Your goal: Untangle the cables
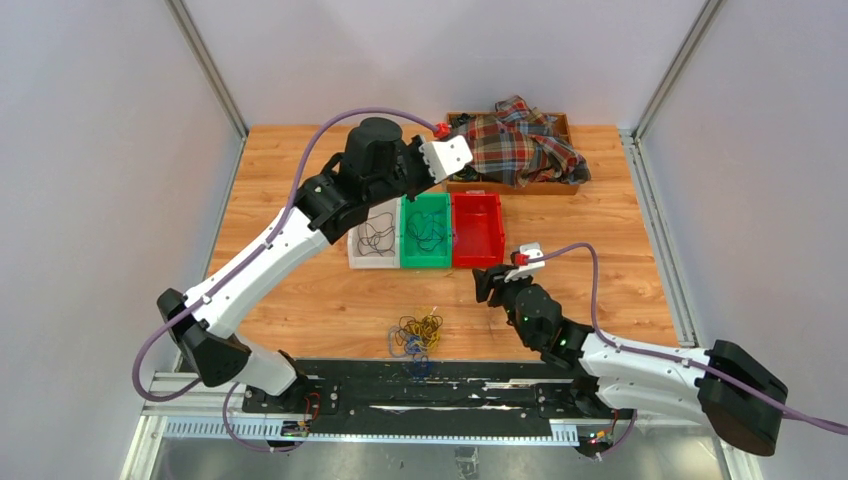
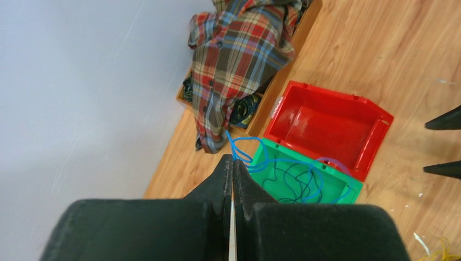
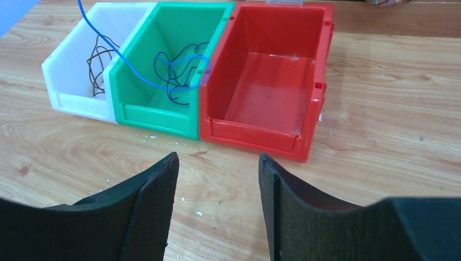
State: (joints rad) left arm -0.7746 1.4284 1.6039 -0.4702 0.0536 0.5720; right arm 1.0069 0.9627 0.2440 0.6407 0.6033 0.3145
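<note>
Light wooden tabletop [image 1: 300, 300]: three open plastic bins in a touching row at centre, white bin [image 1: 372, 262] toward 9 o'clock, green bin [image 1: 425, 263] in the middle, red bin [image 1: 478, 262] toward 3 o'clock. A shallow wooden tray [image 1: 462, 186] lies at 1 o'clock and a tangle of thin yellow, blue and dark cables [image 1: 418, 335] at 6 o'clock.

From where I stand, no lettering, number, brand or sign can be read on anything here. The red bin [image 3: 255, 137] has a small clear tab [image 3: 284, 2] at its far rim, but it is too blurred to tell whether anything is printed on it.
</note>
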